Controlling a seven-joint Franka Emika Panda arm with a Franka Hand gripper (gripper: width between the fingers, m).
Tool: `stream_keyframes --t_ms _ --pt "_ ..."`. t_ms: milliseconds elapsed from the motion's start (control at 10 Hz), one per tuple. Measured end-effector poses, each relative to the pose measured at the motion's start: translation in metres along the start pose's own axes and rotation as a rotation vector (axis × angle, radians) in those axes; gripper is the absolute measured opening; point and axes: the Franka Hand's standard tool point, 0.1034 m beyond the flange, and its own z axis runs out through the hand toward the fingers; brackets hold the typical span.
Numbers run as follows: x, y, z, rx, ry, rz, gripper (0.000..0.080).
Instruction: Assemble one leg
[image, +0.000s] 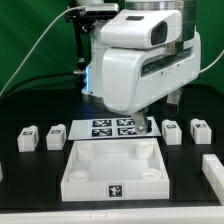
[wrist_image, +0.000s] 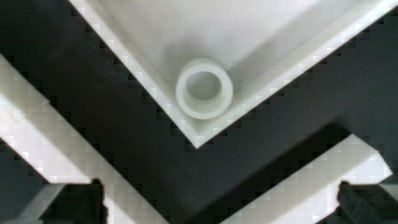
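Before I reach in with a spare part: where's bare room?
Bare black table lies on the exterior view's left of the white square panel, nearer the camera than two small white tagged legs. Crowded: the back row, around marker board and gripper.

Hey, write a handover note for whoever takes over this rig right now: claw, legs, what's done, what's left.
Claw: open, empty, above a corner hole of the white panel.
Legs: all four loose on the table, two on each side of the marker board.
Done: no leg mounted.
Left: pick up one leg and fit it into a corner hole.
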Motion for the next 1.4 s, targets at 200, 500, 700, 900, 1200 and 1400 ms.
stream_keyframes --t_ms 200,500,700,900,1200,1400 --pt "0.000 0.000 0.000 0.000 0.000 0.000 0.0650" --pt "0.000 0.000 0.000 0.000 0.000 0.000 0.0650" --pt "0.000 0.000 0.000 0.000 0.000 -0.014 0.0650" --pt "-0.001 -0.001 0.001 -0.002 0.001 -0.034 0.0650" --pt "-0.059 -0.046 0.016 -0.041 0.020 -0.429 0.0650" --pt "-0.105 -0.060 0.044 -0.060 0.033 -0.672 0.0650"
